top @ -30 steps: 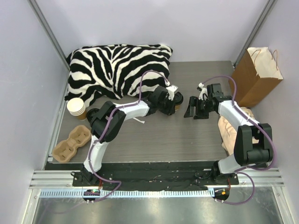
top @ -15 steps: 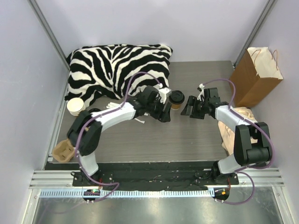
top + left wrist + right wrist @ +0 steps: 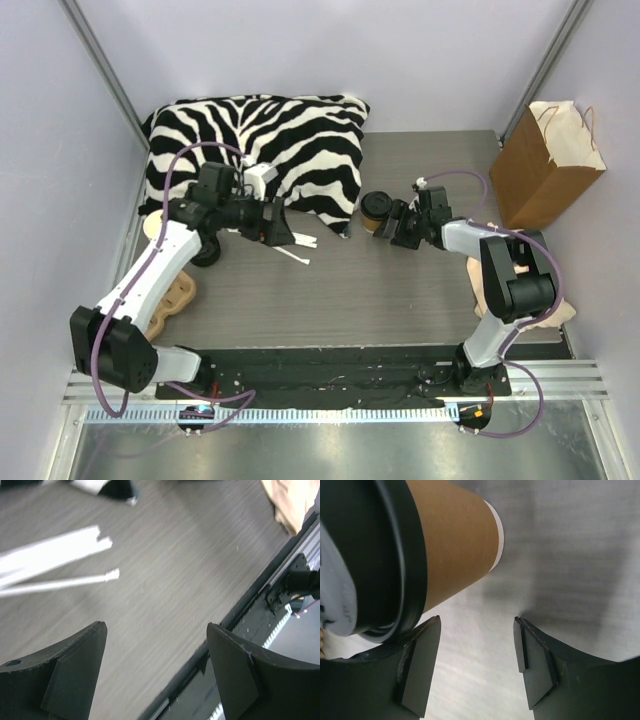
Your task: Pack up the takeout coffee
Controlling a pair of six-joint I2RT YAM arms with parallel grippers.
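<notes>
The takeout coffee [image 3: 376,209], a brown paper cup with a black lid, stands on the table by the zebra pillow's right corner. My right gripper [image 3: 393,229] is open just right of it. In the right wrist view the cup [image 3: 457,545] and its lid [image 3: 375,555] fill the upper left, beside my left finger and not between the jaws of the gripper [image 3: 477,622]. My left gripper [image 3: 282,227] is open and empty, well left of the cup. In the left wrist view it [image 3: 155,630] hangs over bare table.
A brown paper bag [image 3: 548,160] stands at the back right. A zebra pillow [image 3: 255,145] fills the back left. White sticks [image 3: 300,247] [image 3: 50,562] lie near my left gripper. A pulp cup carrier [image 3: 178,295] sits at the left, a beige cloth [image 3: 492,285] at the right.
My left gripper has drawn back from beside the coffee, far to the left. The cup stays standing. My right gripper has moved left, close to the cup.
</notes>
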